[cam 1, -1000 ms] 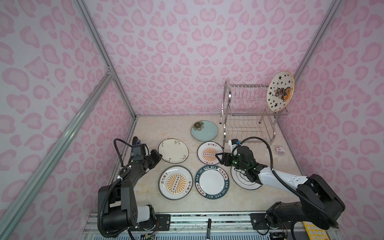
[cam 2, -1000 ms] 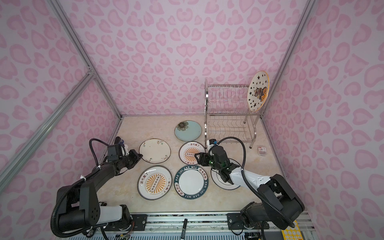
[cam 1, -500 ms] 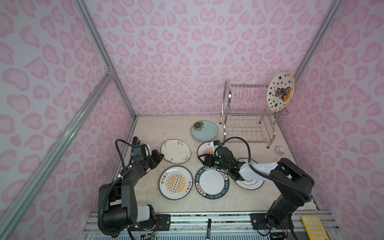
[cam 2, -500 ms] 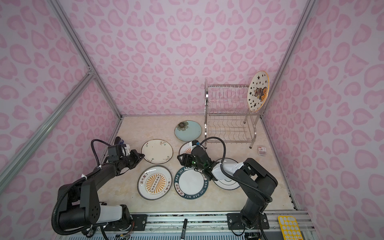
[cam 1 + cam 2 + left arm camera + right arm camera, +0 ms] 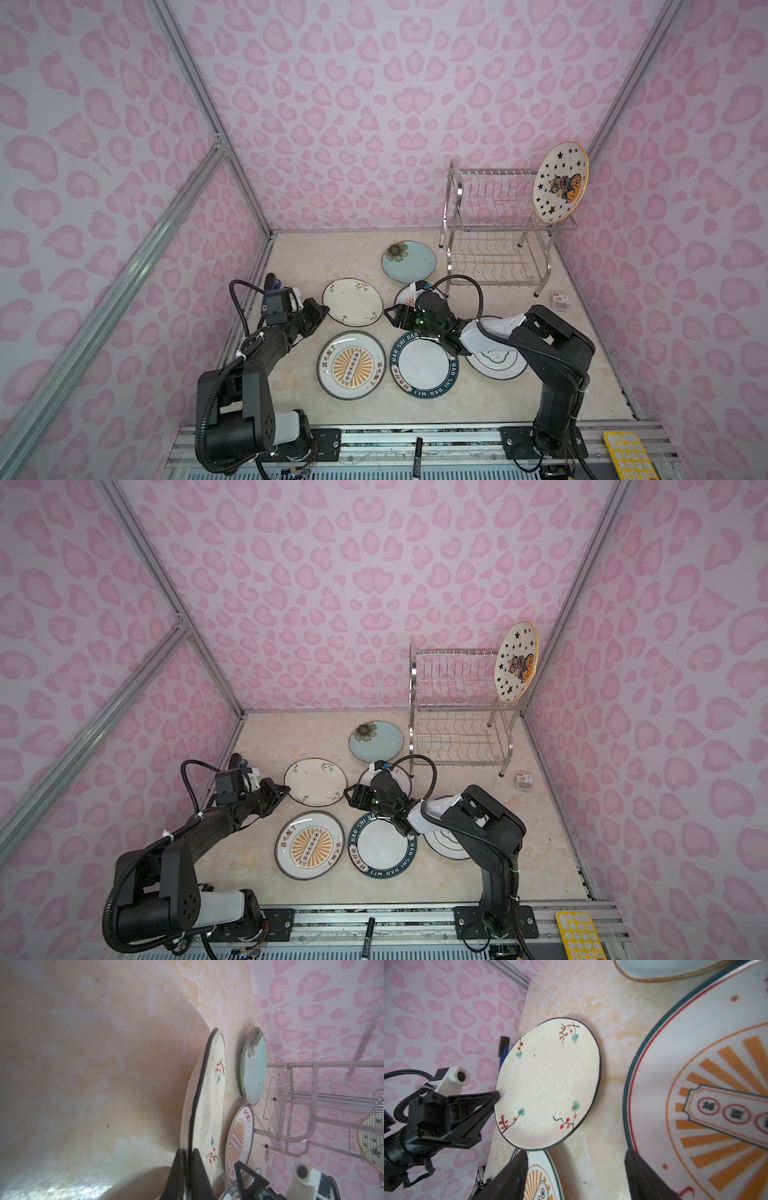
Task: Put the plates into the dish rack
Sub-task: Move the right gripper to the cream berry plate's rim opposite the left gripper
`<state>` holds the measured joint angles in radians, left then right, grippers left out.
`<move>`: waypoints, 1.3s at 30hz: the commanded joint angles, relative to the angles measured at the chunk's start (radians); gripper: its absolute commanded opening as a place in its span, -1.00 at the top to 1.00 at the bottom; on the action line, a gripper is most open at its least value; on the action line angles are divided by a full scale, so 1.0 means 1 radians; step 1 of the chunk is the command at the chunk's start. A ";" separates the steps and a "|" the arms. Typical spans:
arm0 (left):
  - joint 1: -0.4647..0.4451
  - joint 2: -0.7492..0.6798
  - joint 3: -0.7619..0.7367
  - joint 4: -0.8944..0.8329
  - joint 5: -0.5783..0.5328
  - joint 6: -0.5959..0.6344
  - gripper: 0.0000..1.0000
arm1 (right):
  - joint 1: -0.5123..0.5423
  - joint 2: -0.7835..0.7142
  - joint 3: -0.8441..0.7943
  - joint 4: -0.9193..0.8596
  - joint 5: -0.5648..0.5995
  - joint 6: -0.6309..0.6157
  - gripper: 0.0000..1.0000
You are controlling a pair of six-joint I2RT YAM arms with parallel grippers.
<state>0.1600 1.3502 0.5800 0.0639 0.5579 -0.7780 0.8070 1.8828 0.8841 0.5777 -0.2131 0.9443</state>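
Here, the rim of the cream floral plate [image 5: 353, 301] is clamped between the closed fingers of the left hand [image 5: 322, 309], on the side of the plate nearest to the left wall. The right hand [image 5: 392, 316] is held released, its fingers [image 5: 517, 1172] spread wide with nothing between them, just beside the opposite side of the same plate. The smaller orange sunburst plate [image 5: 405, 291] is partly hidden by it.

The pale blue flower plate [image 5: 409, 262] is laid flat on the worktop [image 5: 316, 257] near the foot of the dish rack [image 5: 490, 232]. The larger orange sunburst plate [image 5: 352, 365] and the dark-teal lettered plate [image 5: 424, 365] are laid just beside each other. The white emblem plate [image 5: 496, 361] is partly covered by the right arm. The star-and-cat plate [image 5: 560, 183] is stood upright in the rack's upper tier, at its right end.
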 commanded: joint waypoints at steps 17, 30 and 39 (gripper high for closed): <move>0.003 -0.053 0.028 0.045 0.072 0.002 0.91 | 0.024 0.140 0.147 -0.029 -0.026 0.094 -0.49; 0.004 -0.114 0.011 0.040 0.107 -0.015 0.91 | 0.009 0.194 0.204 0.052 -0.049 0.157 -0.44; 0.004 -0.156 -0.008 0.054 0.138 -0.045 0.91 | -0.002 0.221 0.221 0.131 -0.078 0.209 -0.22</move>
<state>0.1623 1.2102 0.5724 0.0395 0.6250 -0.8013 0.8062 2.0899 1.1015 0.6445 -0.2710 1.1263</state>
